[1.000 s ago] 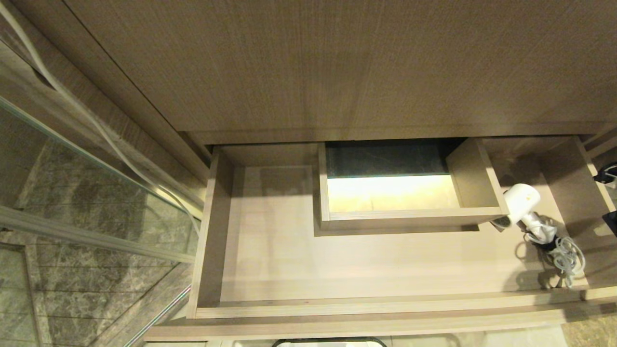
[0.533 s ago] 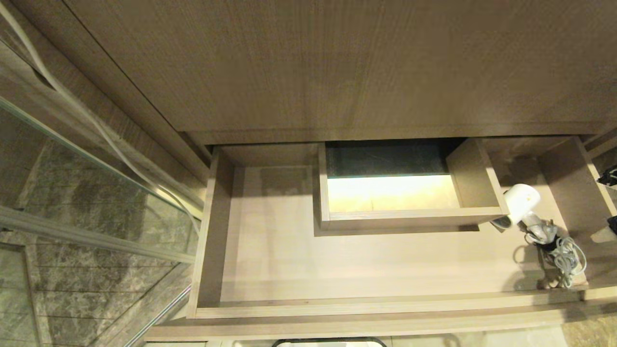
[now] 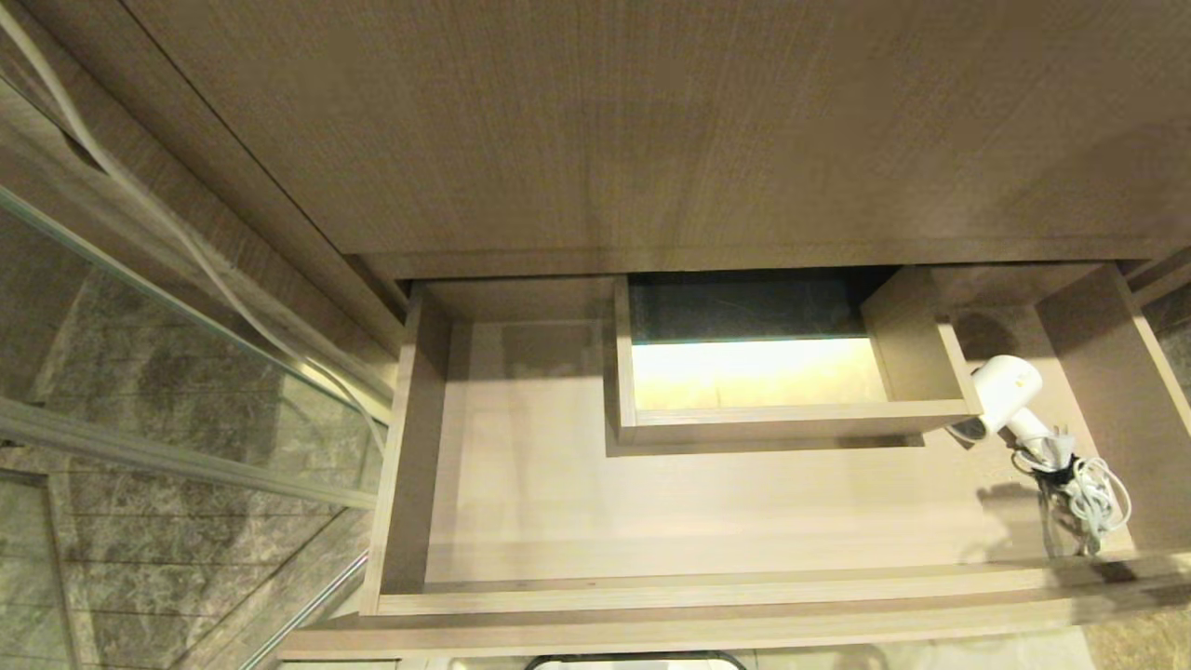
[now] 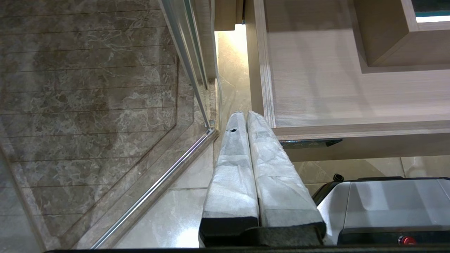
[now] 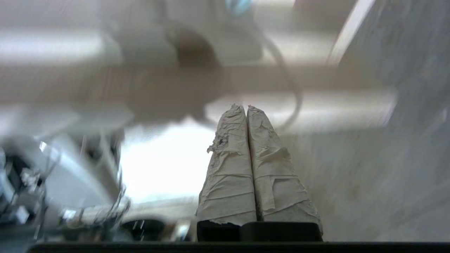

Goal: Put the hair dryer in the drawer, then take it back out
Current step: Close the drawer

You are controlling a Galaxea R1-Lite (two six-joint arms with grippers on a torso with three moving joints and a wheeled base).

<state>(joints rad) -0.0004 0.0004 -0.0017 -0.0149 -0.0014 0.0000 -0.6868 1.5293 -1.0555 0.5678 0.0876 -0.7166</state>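
Right fingers (image 5: 246, 107) clenched together, paper-wrapped pads wrinkled, grasping nothing; view behind them blurred. Left fingers (image 4: 246, 113) also clenched, parked outside drawer's (image 3: 409, 447) left front corner. Hair dryer (image 3: 1005, 393), smooth white plastic, lies at drawer's right end beside boxed cut-out (image 3: 921, 349); coiled cord (image 3: 1089, 498) bunched alongside.

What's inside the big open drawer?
The drawer holds the white hair dryer near its right end, its coiled cord beside it, and a boxed cut-out. The cabinet covers whatever lies further back.
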